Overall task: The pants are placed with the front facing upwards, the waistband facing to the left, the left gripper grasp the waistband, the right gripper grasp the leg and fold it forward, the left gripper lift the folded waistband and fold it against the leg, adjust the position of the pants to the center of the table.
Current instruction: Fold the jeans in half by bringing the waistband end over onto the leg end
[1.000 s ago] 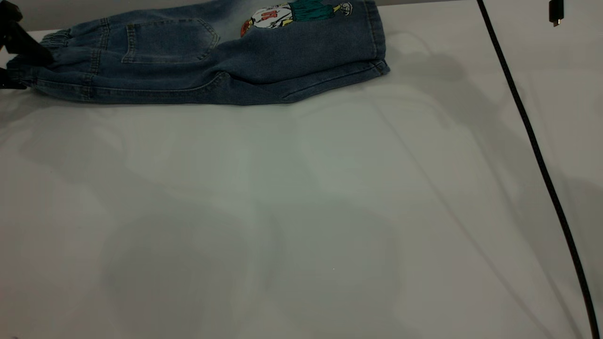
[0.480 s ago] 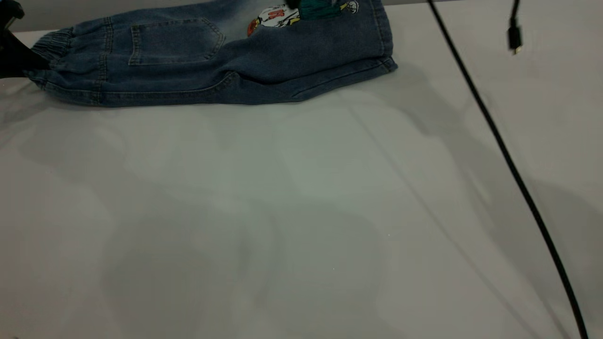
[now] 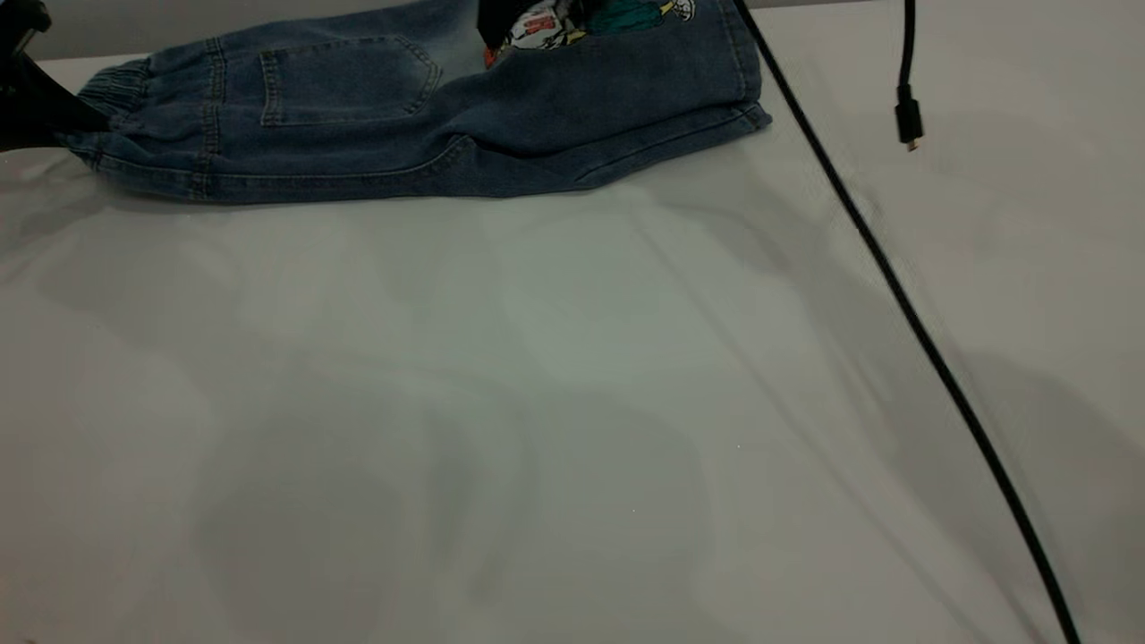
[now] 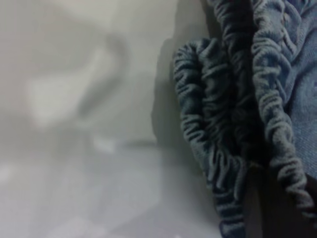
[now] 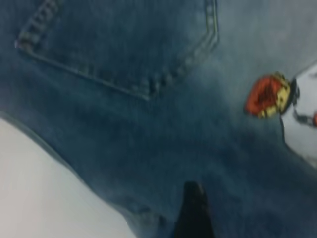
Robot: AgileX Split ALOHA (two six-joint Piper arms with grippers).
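Folded pants [image 3: 429, 116] lying at worktop [image 3: 572, 402] far edge. Left gripper [image 3: 36, 107] apparently clamped on waistband [image 3: 116, 85]; right gripper [image 3: 501, 18] over print, jaws part open. Soft, floppy denim: best seized at ruched band.

We saw only a small part of each arm. The left gripper [image 3: 36, 98] sat at the far left edge of the exterior view, a black wedge low over the table with its tip pinching the waistband [image 3: 112, 85]; its jaws were nearly shut. The right gripper [image 3: 501, 18] showed as a dark shape at the top edge, and one black fingertip [image 5: 194, 210] appeared in its wrist view.
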